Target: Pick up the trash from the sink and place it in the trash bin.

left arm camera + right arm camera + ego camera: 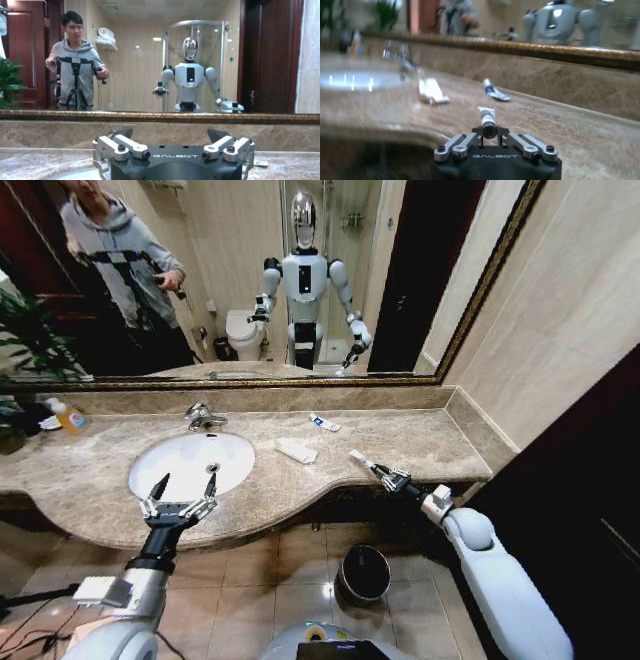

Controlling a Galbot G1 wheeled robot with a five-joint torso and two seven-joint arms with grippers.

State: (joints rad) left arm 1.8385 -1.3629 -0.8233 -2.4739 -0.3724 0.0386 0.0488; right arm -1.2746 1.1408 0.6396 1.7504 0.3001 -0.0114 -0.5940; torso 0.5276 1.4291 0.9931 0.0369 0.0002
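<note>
While the right claw (372,468) pinches a small white tube (487,117) by its cap end above the counter (420,442), so it can be carried to the bin (363,573) on the floor below, the left claw (179,502) hangs spread wide and empty over the sink's (190,464) near rim. A flat white packet (296,450) and another tube (323,422) lie on the counter beside the sink.

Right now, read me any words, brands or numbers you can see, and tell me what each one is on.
"GALBOT": on the left gripper body.
"GALBOT": on the right gripper body, shut on a white tube.
Print on the counter tube, flat white packet and soap bottle: too small to read.
</note>
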